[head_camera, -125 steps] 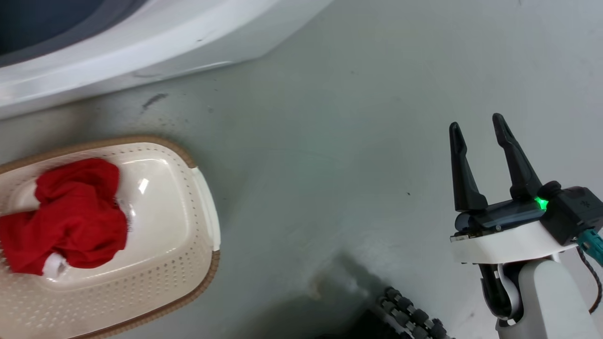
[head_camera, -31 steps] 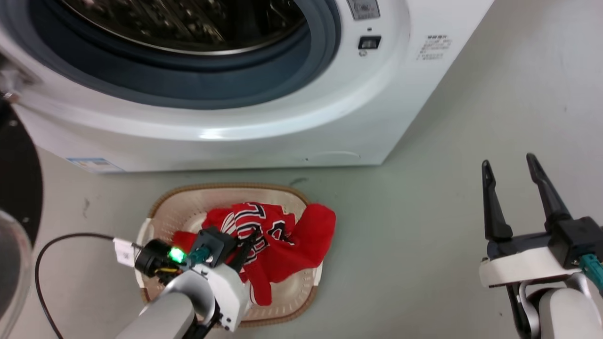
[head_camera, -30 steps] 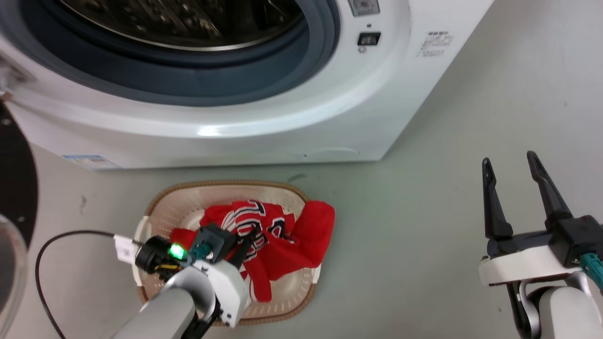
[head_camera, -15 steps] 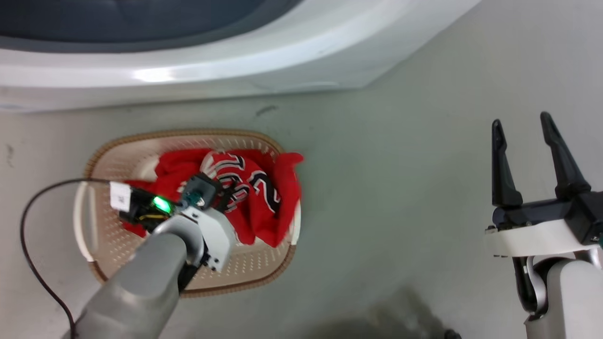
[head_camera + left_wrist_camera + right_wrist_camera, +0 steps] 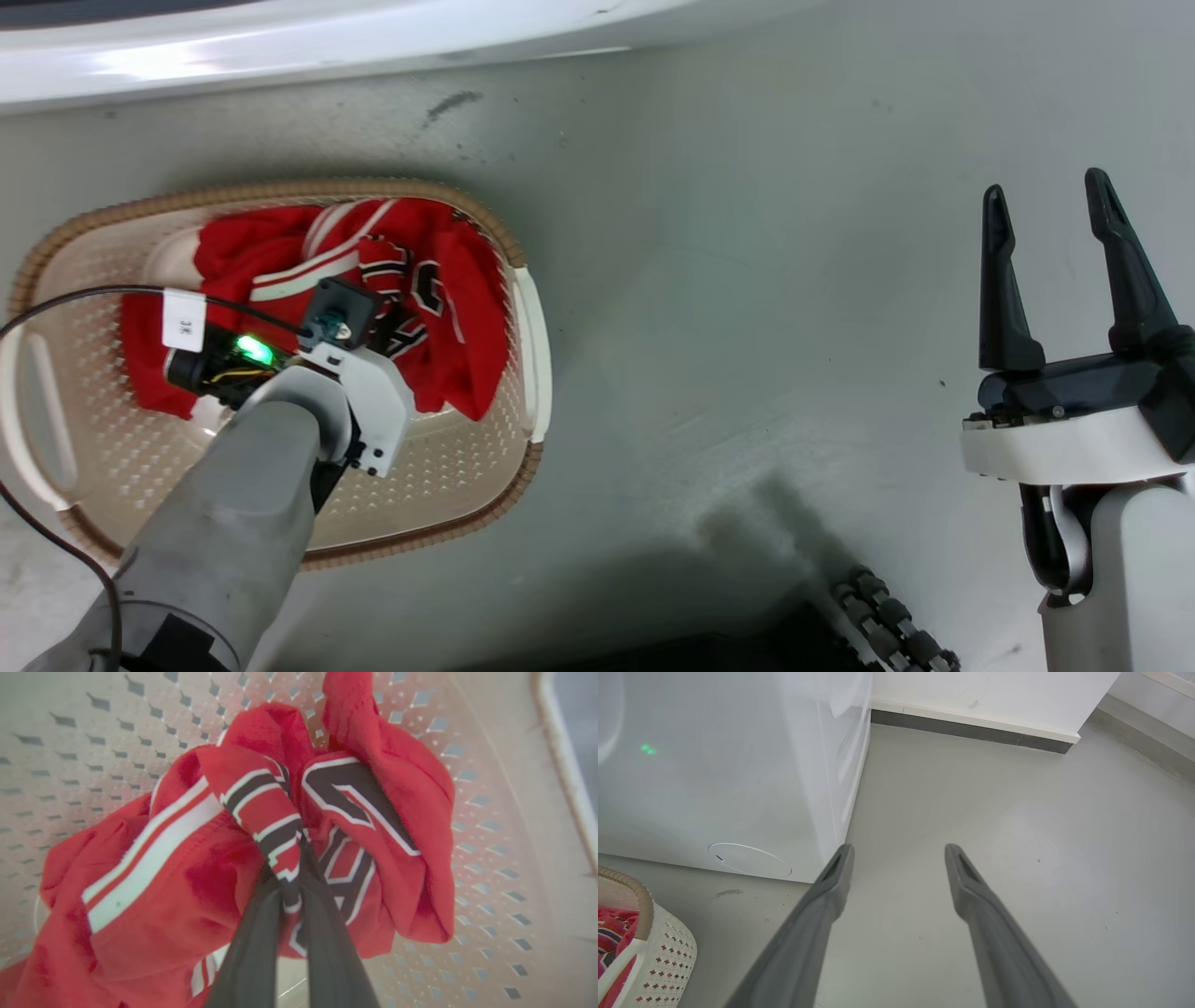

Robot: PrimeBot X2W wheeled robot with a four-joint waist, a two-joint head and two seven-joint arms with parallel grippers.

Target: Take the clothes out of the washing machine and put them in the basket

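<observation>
Little of the washer (image 5: 373, 37) is helping here: its white lower front is standing just behind the basket (image 5: 448, 467), so I cannot tell whether it is holding anything more. Both red garments are lying inside the basket, so most of the job is looking done. The jersey (image 5: 457, 280) is bunching over the basket's far half, touching the plain garment (image 5: 145, 364) toward the basket's left end. What is remaining, in my judgement, is the release. The left gripper (image 5: 292, 891) is reaching down inside the basket with its fingers clamped on a fold of the jersey. The right gripper (image 5: 1046, 187) is hovering well to the right of the basket, fingers apart, carrying nothing.

The left wrist view is showing the pinch itself, lettering and all, where the head view is putting the wrist in front of it. The right wrist view is giving the washer's side and a round hatch (image 5: 749, 860) low on its front, just beyond the basket's end.
</observation>
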